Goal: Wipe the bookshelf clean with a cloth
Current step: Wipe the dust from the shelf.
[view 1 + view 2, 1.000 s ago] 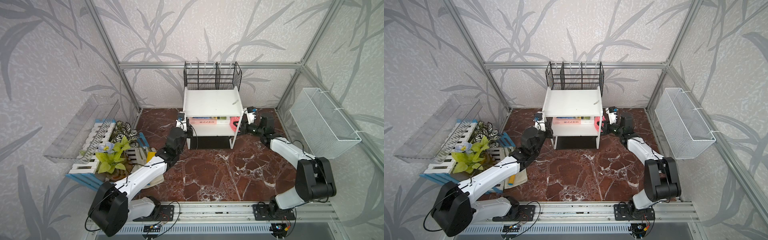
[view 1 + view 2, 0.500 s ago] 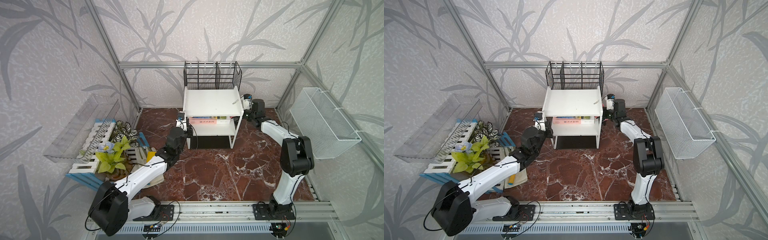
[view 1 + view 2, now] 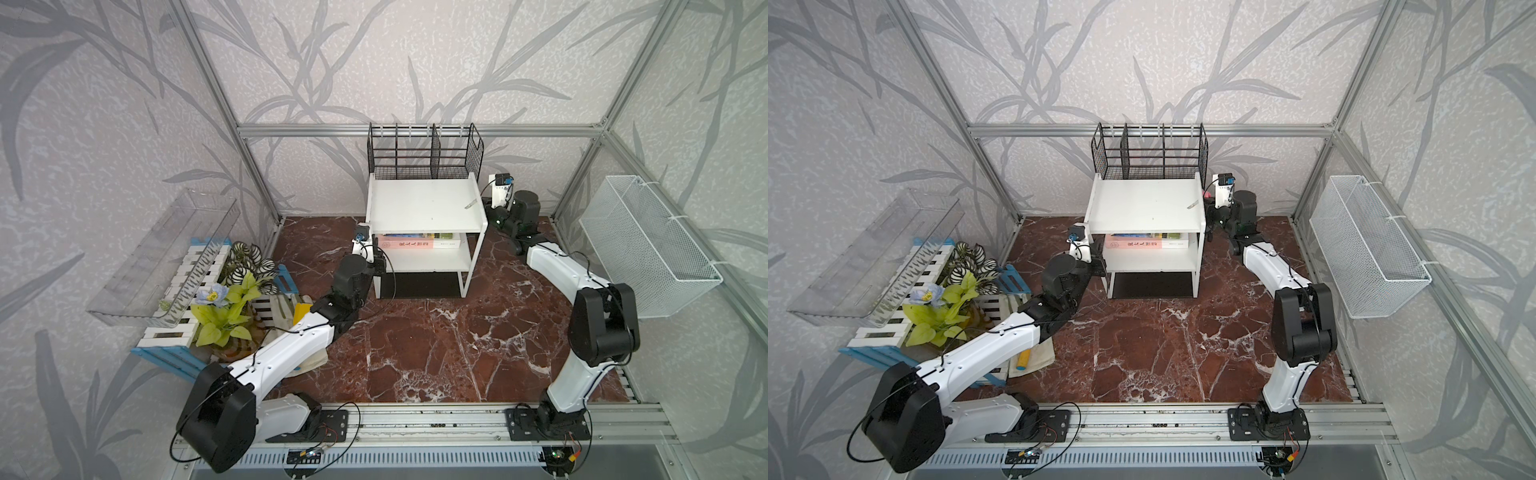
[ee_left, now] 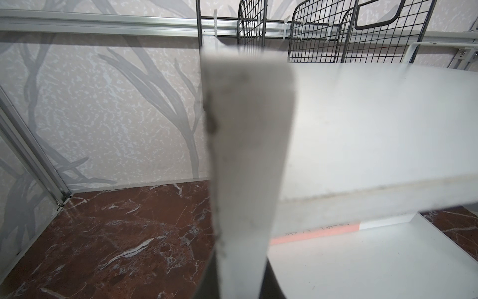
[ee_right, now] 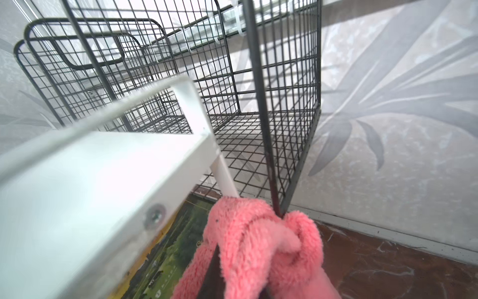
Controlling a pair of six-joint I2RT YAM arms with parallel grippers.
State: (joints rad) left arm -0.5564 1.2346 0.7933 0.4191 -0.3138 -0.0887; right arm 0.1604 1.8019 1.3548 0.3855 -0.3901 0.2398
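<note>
**Top views.** In both top views my left gripper (image 3: 380, 266) sits high on a front corner post of the bookshelf (image 3: 424, 203). The books (image 3: 419, 242) lie just beyond it on the middle board. My right gripper (image 3: 1208, 203) is tucked against the shelf's opposite side, near the back corner of the top board. A scrap of the pink cloth (image 3: 1205, 193) shows at its tip. A black wire rack (image 3: 424, 153) stands beyond the top board.

**Left wrist view.** A blurred white post rises from between my dark fingers (image 4: 209, 282), which are clamped tight around it. The top board runs off to one side.

**Right wrist view.** My jaws are pressed together on the bunched cloth (image 5: 258, 240), which sits directly ahead of them. The shelf's rear post and the rack's corner wire vanish behind it. The top board's edge passes just beside it.
</note>
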